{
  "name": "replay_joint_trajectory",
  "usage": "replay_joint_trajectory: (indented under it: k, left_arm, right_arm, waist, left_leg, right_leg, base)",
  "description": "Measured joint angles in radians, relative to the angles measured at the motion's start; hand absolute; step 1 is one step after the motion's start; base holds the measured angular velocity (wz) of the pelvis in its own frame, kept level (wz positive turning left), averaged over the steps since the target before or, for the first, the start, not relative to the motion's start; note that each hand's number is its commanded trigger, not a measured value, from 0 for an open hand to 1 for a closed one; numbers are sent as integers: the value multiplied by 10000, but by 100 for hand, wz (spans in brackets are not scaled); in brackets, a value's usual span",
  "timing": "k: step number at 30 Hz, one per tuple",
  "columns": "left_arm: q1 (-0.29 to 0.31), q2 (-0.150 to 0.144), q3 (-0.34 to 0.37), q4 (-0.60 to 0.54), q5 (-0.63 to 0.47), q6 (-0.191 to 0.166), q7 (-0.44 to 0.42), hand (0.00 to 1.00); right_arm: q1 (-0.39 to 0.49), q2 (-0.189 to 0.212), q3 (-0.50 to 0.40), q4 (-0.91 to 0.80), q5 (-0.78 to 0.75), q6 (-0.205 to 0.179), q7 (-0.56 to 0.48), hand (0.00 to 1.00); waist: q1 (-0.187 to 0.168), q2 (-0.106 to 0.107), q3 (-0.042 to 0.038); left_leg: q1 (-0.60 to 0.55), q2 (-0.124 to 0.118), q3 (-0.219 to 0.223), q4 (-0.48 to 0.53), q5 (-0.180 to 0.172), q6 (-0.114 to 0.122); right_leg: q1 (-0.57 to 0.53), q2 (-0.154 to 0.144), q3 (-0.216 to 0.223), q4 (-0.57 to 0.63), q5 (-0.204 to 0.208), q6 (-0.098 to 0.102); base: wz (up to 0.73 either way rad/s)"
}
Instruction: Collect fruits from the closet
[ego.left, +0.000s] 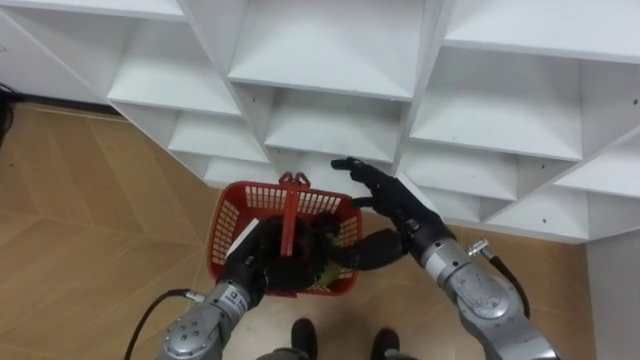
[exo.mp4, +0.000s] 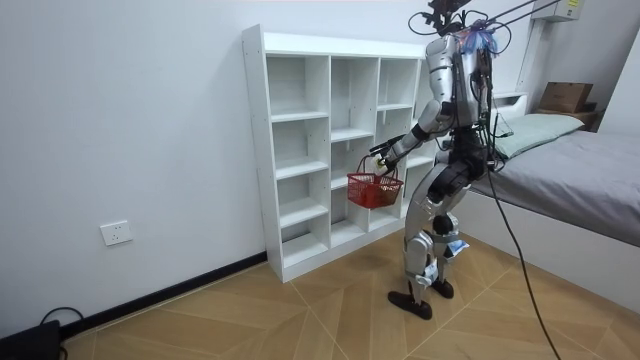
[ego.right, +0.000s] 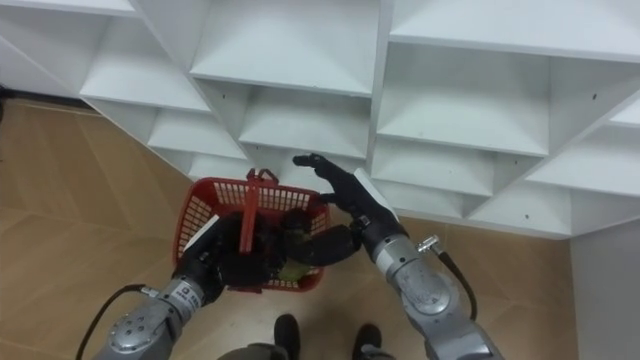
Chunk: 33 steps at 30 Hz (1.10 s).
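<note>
In the red basket (ego.left: 228, 222), down at its near right corner, a small patch of yellow-green (ego.left: 324, 272) shows through the mesh. It looks like fruit, but which kind cannot be told, and dark shapes beside it cannot be made out either. The basket hangs in the air above the wooden floor (ego.left: 90, 200), just in front of the low shelves, with its red handle (ego.left: 290, 220) standing up across the middle. The left hand (ego.left: 255, 262) comes in from the lower left and sits at the near end of that handle, its dark fingers curled round it so that the basket hangs from this hand. The right hand (ego.left: 395, 205) reaches over the basket's right rim with fingers (ego.left: 358, 172) partly bent and pointing left, and its thumb (ego.left: 365, 250) is spread well away from them – down over the basket near the green patch, pinching nothing. Beyond both hands stands the white shelf unit (ego.left: 330, 45), its square compartments running left, right and up. In the room view the robot stands upright close before the right part of that unit, arm forward, with the basket (exo.mp4: 374, 190) at about hip height. A bed (exo.mp4: 570, 180) lies behind it on the room view's right – a wall socket (exo.mp4: 116, 233) sits low on the wall at the room view's left.
</note>
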Motion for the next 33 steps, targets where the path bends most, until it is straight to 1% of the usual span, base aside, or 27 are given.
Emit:
replay_joint_trajectory:
  k: [25, 29, 30, 33]
  left_arm:
    - [-33, -8, 58, -119, 1, -1, 1, 100]
    - [-26, -4, 89, -118, 17, -4, 1, 100]
    - [-11, -4, 131, -118, 16, -8, 1, 100]
    - [166, 46, 208, -119, 38, -32, 1, 100]
  right_arm:
    - [-3, 22, -69, -2, 0, -2, -9, 0]
    - [30, -4, -101, -2, 0, -3, -24, 0]
    - [31, -10, -105, -2, 10, -3, -29, 0]
    - [115, -40, -150, -2, 0, -13, -99, 0]
  waist:
    - [-28, 1, -2]
    - [-66, -7, -5]
    - [-122, -10, -7]
    - [-214, -14, -10]
  left_leg:
    - [4, -4, 6, -4, 0, 0]
    - [49, -8, 34, -10, 1, 2]
    - [70, -15, 38, -10, 1, 2]
    - [228, -26, 59, -33, 0, 3]
  right_leg:
    - [-24, -1, 20, 8, -1, 0]
    - [-12, 1, 71, 15, -1, 2]
    - [-2, 1, 88, 24, -1, 2]
    - [142, 1, 125, 7, -12, 19]
  base:
    - [0]
    - [-2]
    - [-4]
    - [-3]
